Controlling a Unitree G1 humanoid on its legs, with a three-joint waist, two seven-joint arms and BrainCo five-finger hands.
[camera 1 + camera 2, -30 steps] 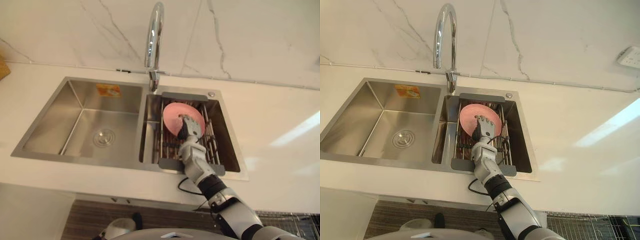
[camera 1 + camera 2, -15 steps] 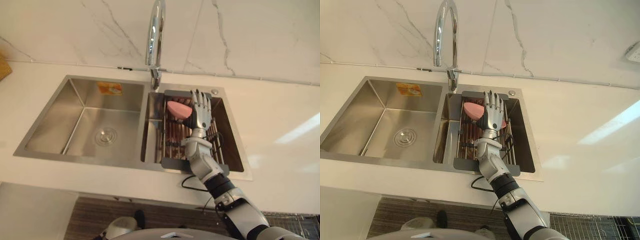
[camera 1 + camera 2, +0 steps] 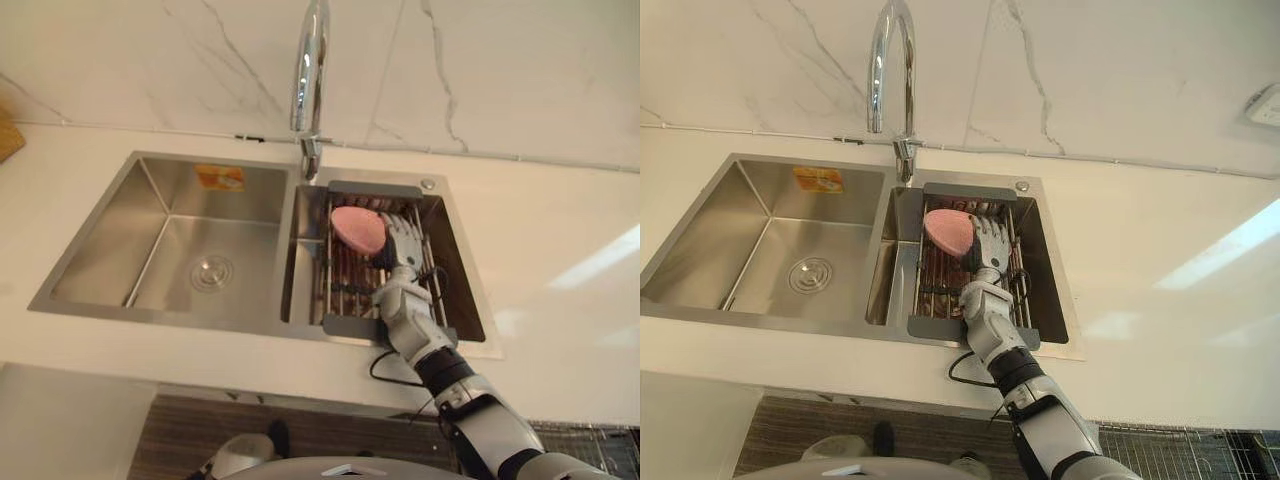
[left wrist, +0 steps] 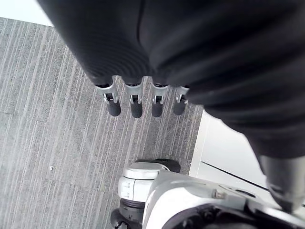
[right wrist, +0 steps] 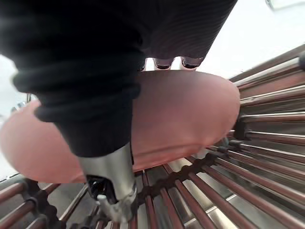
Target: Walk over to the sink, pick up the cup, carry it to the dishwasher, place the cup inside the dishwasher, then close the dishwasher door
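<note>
Right hand point(image 3: 400, 248): fingers point(image 5: 163, 63) curled over the far rim of the pink cup point(image 3: 357, 228), dark tips showing just past its edge. Thumb point(image 5: 110, 179) set against the near side, but the cup is not yet pinched between them.

Pink cup: tilted, at about 10 o'clock of the hand in the head views. It sits over the bars of the drainer rack point(image 3: 345, 285); whether it rests on them cannot be told.

Drainer rack: metal bars in a grey frame, laid in the right basin of the sink point(image 3: 95, 235).

Sink: steel, two basins. The left basin, at 9 o'clock of the rack, has a round drain point(image 3: 208, 274).

Tap point(image 3: 310, 70): chrome, arched, at 12 o'clock of the rack.

Countertop point(image 3: 560, 250): pale, all round the sink.

Left hand point(image 4: 136, 106): fingers hanging straight and relaxed, holding nothing, above grey striped floor point(image 4: 57, 124).
</note>
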